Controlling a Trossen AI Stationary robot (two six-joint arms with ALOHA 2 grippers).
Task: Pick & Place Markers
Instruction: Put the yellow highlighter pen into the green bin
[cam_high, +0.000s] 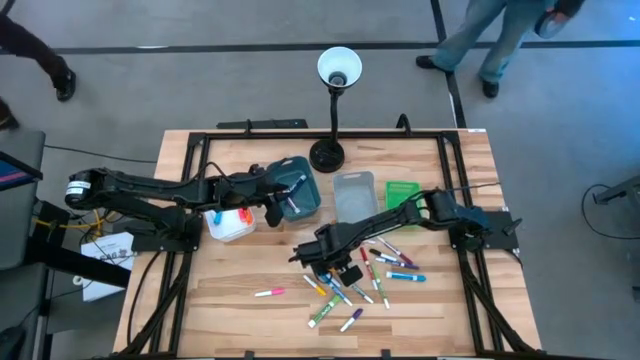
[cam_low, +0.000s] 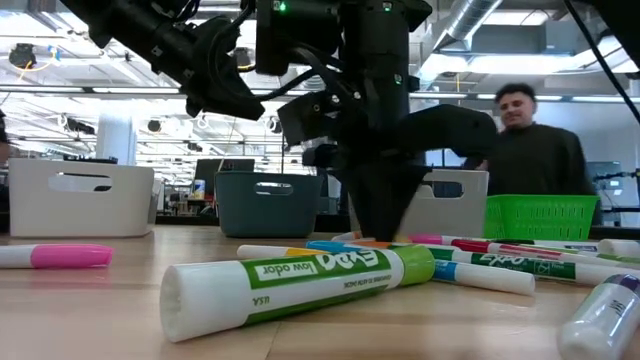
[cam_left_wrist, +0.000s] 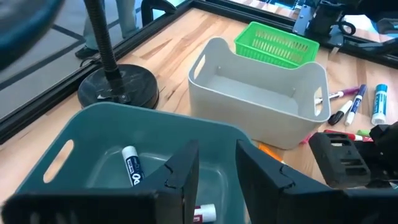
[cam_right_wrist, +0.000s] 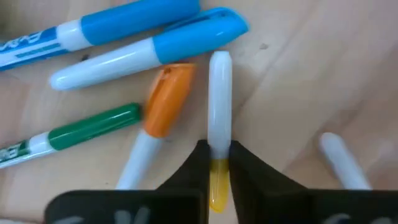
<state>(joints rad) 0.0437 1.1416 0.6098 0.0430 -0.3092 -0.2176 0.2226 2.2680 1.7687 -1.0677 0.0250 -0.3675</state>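
The right gripper (cam_right_wrist: 217, 163) sits low at the frame's centre among the scattered markers (cam_high: 385, 262), its fingers pinched on a yellow-capped white marker (cam_right_wrist: 218, 118) lying on the wooden table (cam_high: 450, 310). The left gripper (cam_left_wrist: 214, 163) hovers part-open over the teal bin (cam_left_wrist: 68, 134) at upper left of centre, holding nothing.

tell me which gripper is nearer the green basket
Right. The right gripper is down among the markers, in front of the green basket and to its left. The left gripper is farther off, over the teal bin, past the gray bin.
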